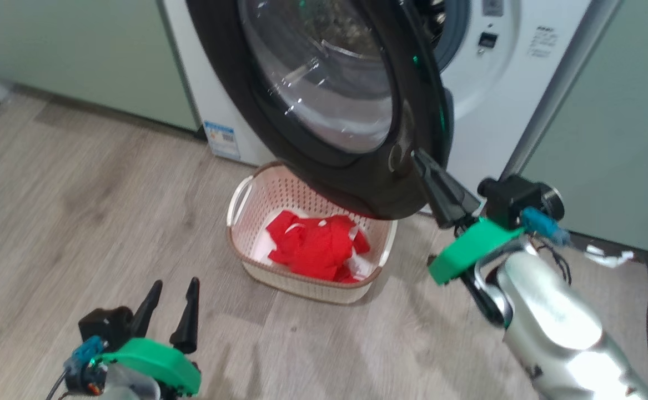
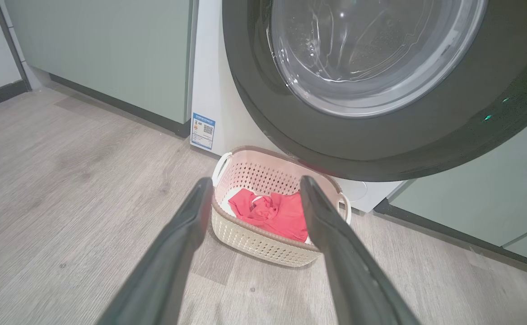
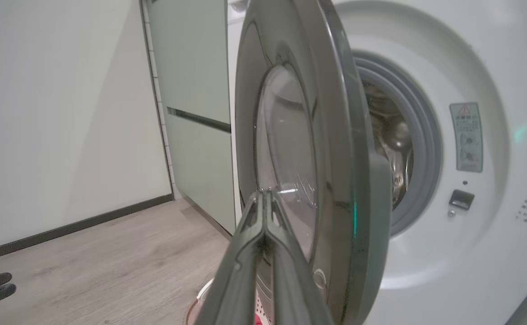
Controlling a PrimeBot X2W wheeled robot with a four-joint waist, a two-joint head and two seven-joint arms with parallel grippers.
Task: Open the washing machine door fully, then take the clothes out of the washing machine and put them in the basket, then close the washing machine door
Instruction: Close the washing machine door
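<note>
While I am watching through the head camera, the washing machine door (image 1: 324, 105) is standing partly open in the top middle of the frame. It is swinging out from the white washing machine (image 1: 496, 83) behind it. My right gripper (image 1: 417, 156) is reaching up from the lower right. Its two fingers are pressing tight together with nothing between them. The tips are sitting right at the door's bottom right edge, and I cannot tell if they are touching it. In the right wrist view, the grey ring around the drum hole (image 3: 426, 149) is showing to the right of the door.

My left gripper (image 1: 175, 283) is hanging in the lower left with its fingers spread wide, holding nothing. The basket (image 1: 246, 200) is sitting on the wood floor (image 1: 79, 222) in the middle of the frame, just under the door. The red clothes (image 1: 315, 244) are lying inside it.
</note>
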